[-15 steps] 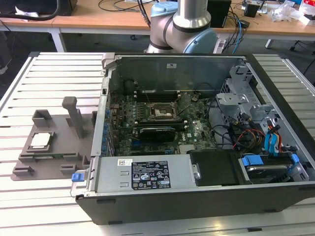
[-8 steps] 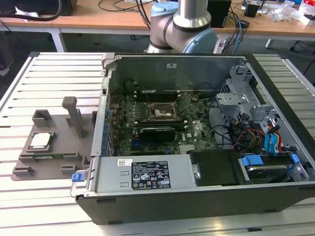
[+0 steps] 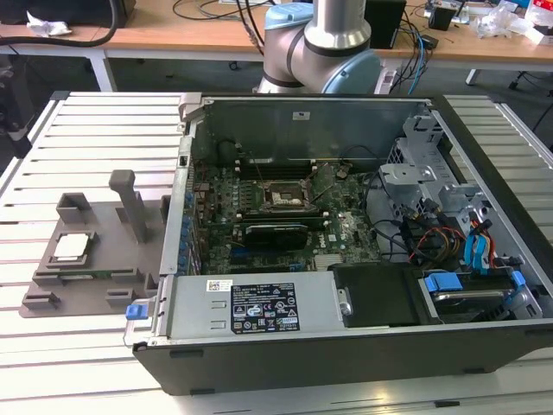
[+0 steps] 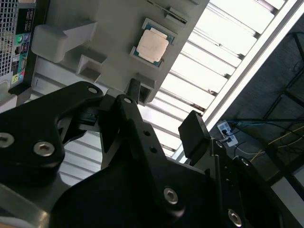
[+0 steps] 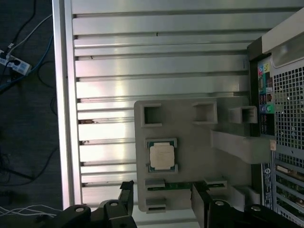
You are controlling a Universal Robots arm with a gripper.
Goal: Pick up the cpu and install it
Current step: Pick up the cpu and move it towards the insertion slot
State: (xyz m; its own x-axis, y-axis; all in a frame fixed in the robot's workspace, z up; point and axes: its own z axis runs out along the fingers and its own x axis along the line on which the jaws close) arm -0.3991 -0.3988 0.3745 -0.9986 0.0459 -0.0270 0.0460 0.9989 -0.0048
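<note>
Cpu [image 3: 71, 246] in its tray, gripper [image 5: 161, 190] part open and empty
On the exterior view's left, the cpu lies flat in the grey fixture tray [image 3: 99, 259] on the counter [image 3: 86, 121]; the open computer case [image 3: 346, 363] stands just beside it to the right

Your slatted metal table [image 3: 95, 138] carries a grey fixture tray [image 3: 112, 255] at the exterior view's left, with an upright post [image 3: 130, 199] rising from it. Just beside the tray lies an open computer case [image 3: 346, 363]. Inside it you have a green motherboard [image 3: 337, 233] and a labelled grey power supply [image 3: 259, 307]. A blue clip [image 3: 134, 312] sits at the case's corner nearest the tray. A wooden desk [image 3: 199, 35] stands behind; in the first wrist view a power strip [image 5: 12, 64] lies on the floor [image 5: 28, 142].
</note>
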